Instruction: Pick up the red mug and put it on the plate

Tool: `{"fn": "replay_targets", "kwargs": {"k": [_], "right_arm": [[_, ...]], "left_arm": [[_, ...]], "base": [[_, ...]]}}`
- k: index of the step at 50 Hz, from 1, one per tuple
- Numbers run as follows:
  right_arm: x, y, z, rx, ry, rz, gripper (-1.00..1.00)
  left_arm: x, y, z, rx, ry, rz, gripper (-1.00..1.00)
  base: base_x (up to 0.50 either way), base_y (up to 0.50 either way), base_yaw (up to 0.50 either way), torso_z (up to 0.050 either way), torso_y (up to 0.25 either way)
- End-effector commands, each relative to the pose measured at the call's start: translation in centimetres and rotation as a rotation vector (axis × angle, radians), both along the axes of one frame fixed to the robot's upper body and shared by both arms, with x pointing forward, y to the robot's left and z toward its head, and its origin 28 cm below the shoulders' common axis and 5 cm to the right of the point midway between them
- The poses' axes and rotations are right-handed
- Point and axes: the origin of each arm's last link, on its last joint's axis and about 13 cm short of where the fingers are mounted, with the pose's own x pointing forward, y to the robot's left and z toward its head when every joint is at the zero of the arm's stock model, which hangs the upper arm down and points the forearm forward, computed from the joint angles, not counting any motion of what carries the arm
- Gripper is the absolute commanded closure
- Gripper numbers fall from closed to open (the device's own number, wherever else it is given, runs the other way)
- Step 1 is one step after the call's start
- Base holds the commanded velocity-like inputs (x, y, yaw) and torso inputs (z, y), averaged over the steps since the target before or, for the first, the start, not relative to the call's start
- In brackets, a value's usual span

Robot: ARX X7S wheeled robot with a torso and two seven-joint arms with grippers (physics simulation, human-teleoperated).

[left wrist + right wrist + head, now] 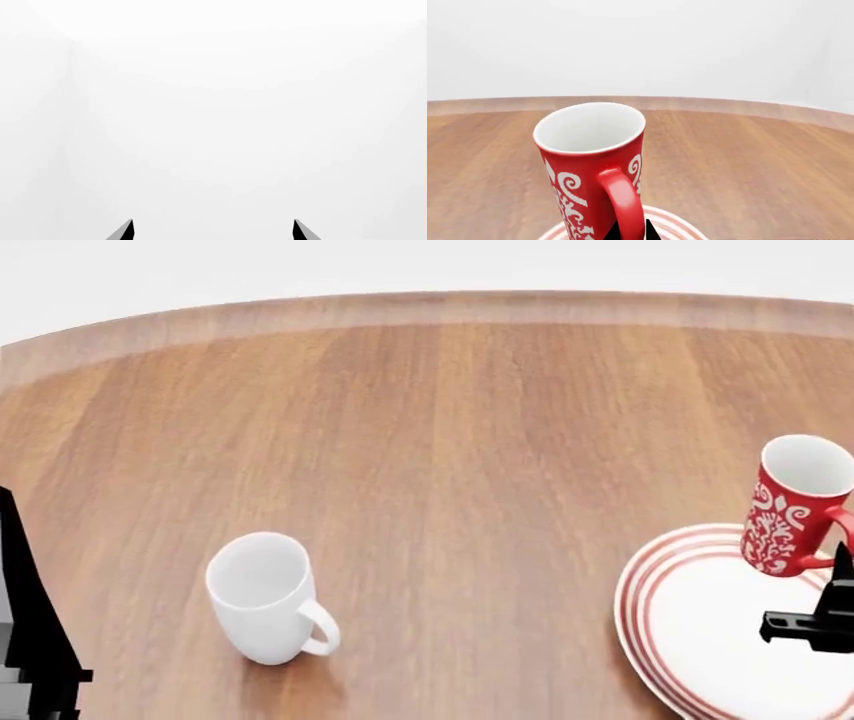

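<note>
Red mug point(791, 508) is over the far edge of the plate point(694, 640), toward the robot's right side of the wooden table point(441, 460). Cannot tell from the head view whether its base touches the plate or hangs just above it.

Right gripper point(630, 231): only dark tips show at the foot of the mug's handle point(622, 202) in the right wrist view. They sit close against the handle, which reads as a clamp on the handle, though the contact itself is mostly cut off. Judgement: holding by the handle keeps the mug's body free to be set down on the plate.

Long axis of the red mug: near vertical, tilted a little, mouth up. White interior faces upward and somewhat toward the head camera. Handle points toward the right arm, away from the table centre.

Left gripper point(213, 231): two dark fingertips stand well apart with nothing between them; its camera sees only blank white. Idle, likely parked clear of the work.

Plain white mug point(267, 598) stands upright nearer the robot's left, well apart from the plate, handle toward the plate side.

Judgement: task is near its end; release remains.
</note>
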Motion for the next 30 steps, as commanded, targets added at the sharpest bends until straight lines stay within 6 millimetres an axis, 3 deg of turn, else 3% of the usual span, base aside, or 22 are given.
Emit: {"fn": "replay_targets", "kwargs": {"k": [1,30], "right_arm": [[0.19,-0.27,0.68,-0.001,-0.055,-0.032,1.00],[0.37,0.02,0.72,-0.037,-0.055,-0.032,1.00]], "left_arm": [[0.00,-0.01,0.14,-0.002,-0.003,-0.003,-1.00],[-0.10,0.03,0.36,-0.005,-0.012,-0.002,-1.00]], "base": [[0.00,0.00,0.00,0.000,-0.086],[0.00,0.00,0.00,0.000,-0.086]]}}
